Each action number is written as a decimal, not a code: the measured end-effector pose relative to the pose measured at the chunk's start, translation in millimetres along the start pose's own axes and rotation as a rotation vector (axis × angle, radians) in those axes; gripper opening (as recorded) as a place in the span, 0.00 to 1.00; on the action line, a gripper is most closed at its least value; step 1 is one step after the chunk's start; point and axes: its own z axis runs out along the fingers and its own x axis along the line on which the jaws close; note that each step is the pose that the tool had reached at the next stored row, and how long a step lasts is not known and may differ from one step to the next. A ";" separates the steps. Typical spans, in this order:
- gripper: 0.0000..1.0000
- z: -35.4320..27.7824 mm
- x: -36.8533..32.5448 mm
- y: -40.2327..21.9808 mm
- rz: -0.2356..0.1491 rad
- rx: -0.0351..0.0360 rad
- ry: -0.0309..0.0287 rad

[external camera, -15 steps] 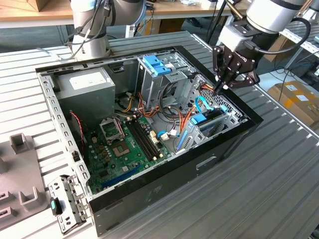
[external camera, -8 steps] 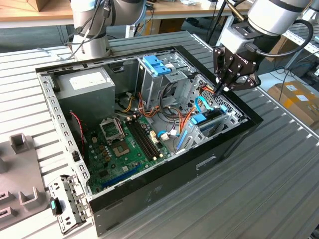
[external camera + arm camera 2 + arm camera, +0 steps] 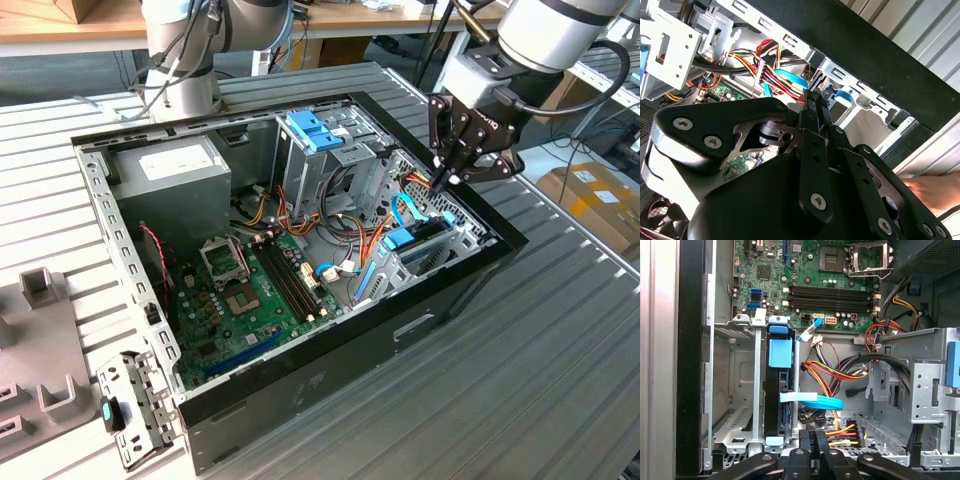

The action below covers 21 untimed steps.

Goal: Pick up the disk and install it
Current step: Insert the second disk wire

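You have the gripper (image 3: 443, 183) with fingers closed on something thin, above the case's (image 3: 330, 385) right side in the exterior view. The disk (image 3: 778, 400) sits on edge in its bay, directly below.

bright, even light; perhaps slight glare

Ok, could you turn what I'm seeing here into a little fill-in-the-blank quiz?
1. The claw hangs over the open computer case, at the exterior view's ____ side.
2. Its fingers are ____, with something thin between them.
3. The disk stands on edge in a metal bay, framed by a light ____ carrier.

Missing words: right; shut; blue.
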 end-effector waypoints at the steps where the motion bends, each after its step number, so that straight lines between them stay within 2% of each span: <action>1: 0.16 -0.1 0.7 0.0 0.000 0.0000 -0.0001; 10: 0.16 0.1 10.0 6.8 0.000 0.0015 -0.0016; 15: 0.16 3.6 11.7 7.6 0.000 0.0015 -0.0013; 21: 0.16 7.0 18.3 8.7 0.000 0.0015 -0.0015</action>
